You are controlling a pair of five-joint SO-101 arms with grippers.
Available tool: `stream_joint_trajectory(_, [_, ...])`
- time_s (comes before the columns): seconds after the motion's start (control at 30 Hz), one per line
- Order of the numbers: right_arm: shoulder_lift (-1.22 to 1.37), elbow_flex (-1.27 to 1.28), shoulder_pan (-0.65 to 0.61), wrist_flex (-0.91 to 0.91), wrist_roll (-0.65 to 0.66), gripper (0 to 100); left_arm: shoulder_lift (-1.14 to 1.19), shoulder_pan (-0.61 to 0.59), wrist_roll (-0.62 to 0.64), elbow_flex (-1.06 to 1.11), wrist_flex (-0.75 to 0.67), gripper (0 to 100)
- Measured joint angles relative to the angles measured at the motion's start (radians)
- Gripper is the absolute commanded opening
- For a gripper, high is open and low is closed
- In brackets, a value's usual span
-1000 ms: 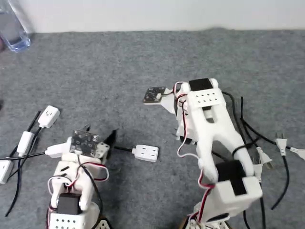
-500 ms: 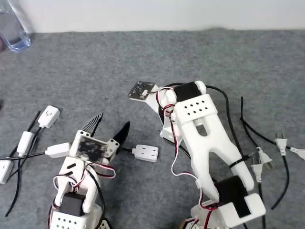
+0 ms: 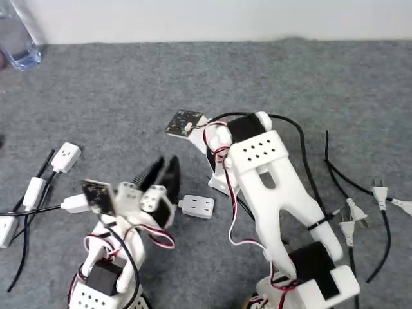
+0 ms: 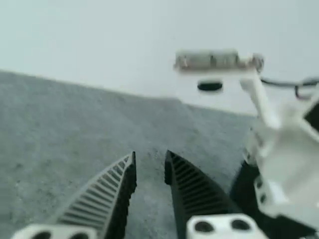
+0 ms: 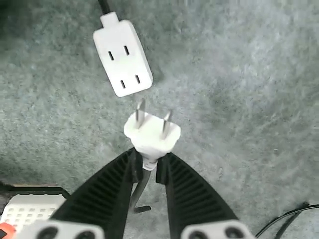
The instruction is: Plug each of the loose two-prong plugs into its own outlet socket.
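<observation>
0 plugs seated, as far as you can see. Your right claw (image 5: 147, 159) is clamped on 1 plug (image 5: 151, 135), prongs just short of the outlet socket (image 5: 122, 59), upper left. Left claw (image 4: 149, 158) is slightly apart, empty. 4 loose plugs (image 3: 380, 191) lie at the bench (image 3: 129, 84) right edge.

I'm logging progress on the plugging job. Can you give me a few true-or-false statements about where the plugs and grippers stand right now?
The right gripper grips a white two-prong plug. True.
That plug's prongs are seated in the white outlet block. False: they point at it, with a gap between.
The left gripper holds a plug. False: nothing lies between its fingers.
More loose plugs lie unplugged on the table. True.
</observation>
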Motion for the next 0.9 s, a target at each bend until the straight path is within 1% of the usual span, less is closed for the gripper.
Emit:
stream_joint_trajectory(0.13, [-0.044, -0.006, 0.003, 0.002, 0.000, 0.8, 0.000, 0.020, 0.003, 0.000, 0.005, 9])
stream_joint_trajectory(0.27, [-0.048, -0.003, -0.034, 0.003, 0.000, 0.8, 0.000, 0.021, 0.003, 0.000, 0.005, 9])
stream_joint_trajectory(0.43, [-0.048, 0.018, -0.084, -0.003, 0.051, 0.9, 0.000, 0.021, 0.003, 0.000, 0.005, 9])
stream_joint_trajectory(0.6, [-0.048, 0.018, -0.115, -0.066, 0.061, 0.9, 0.000, 0.026, 0.003, 0.000, 0.005, 9])
stream_joint_trajectory(0.73, [-0.044, 0.018, -0.114, -0.124, 0.061, 0.9, 0.000, 0.026, 0.003, 0.000, 0.005, 9])
stream_joint_trajectory(0.9, [0.032, 0.018, -0.130, -0.164, 0.061, 0.9, 0.000, 0.026, 0.003, 0.000, 0.006, 9])
